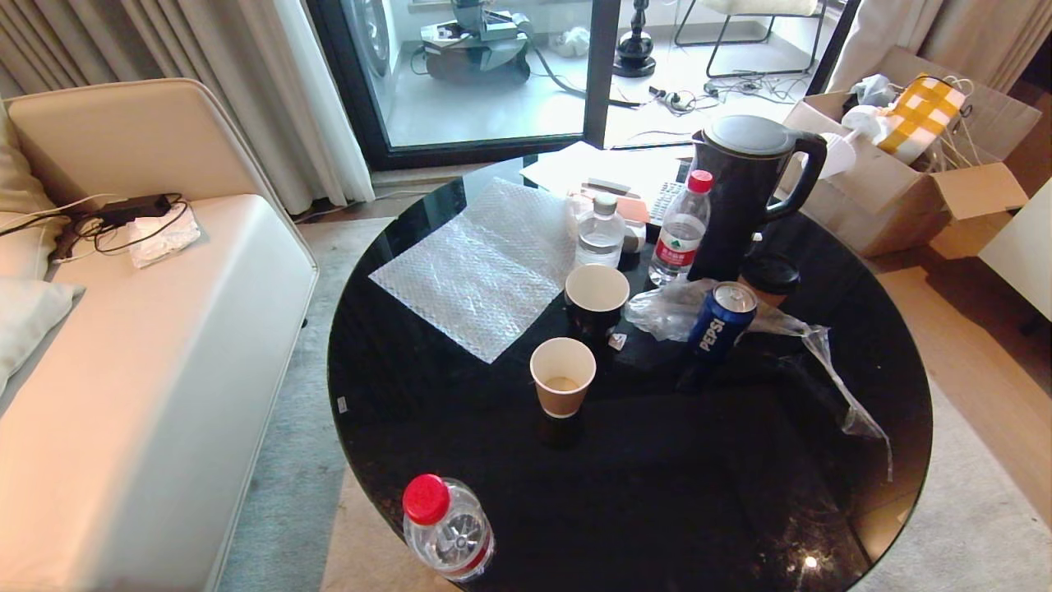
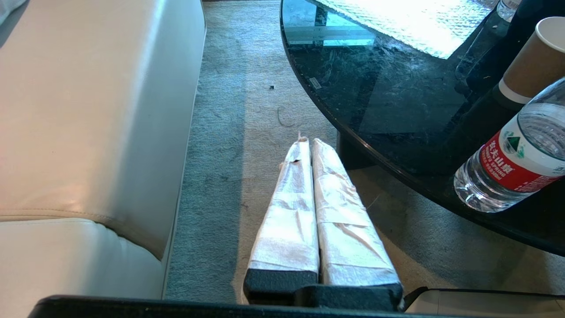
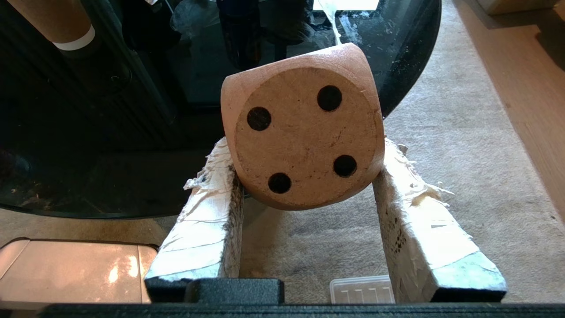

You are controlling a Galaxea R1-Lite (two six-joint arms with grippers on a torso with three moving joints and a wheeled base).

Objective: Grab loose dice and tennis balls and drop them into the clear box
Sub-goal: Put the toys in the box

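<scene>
Two taped fingers of the right hand pinch the pale beige die between them, its four-pip face turned toward the wrist camera. The die hangs over the carpet, just beside the rim of the round black counter. A paper cup stands on that counter, and part of a clear ribbed lid lies on the carpet under the hand. The left hand hangs over the carpet between the sofa and the counter, its wrapped fingers pressed together with nothing between them. A water bottle stands near the counter's edge. Neither hand shows in the head view.
</scene>
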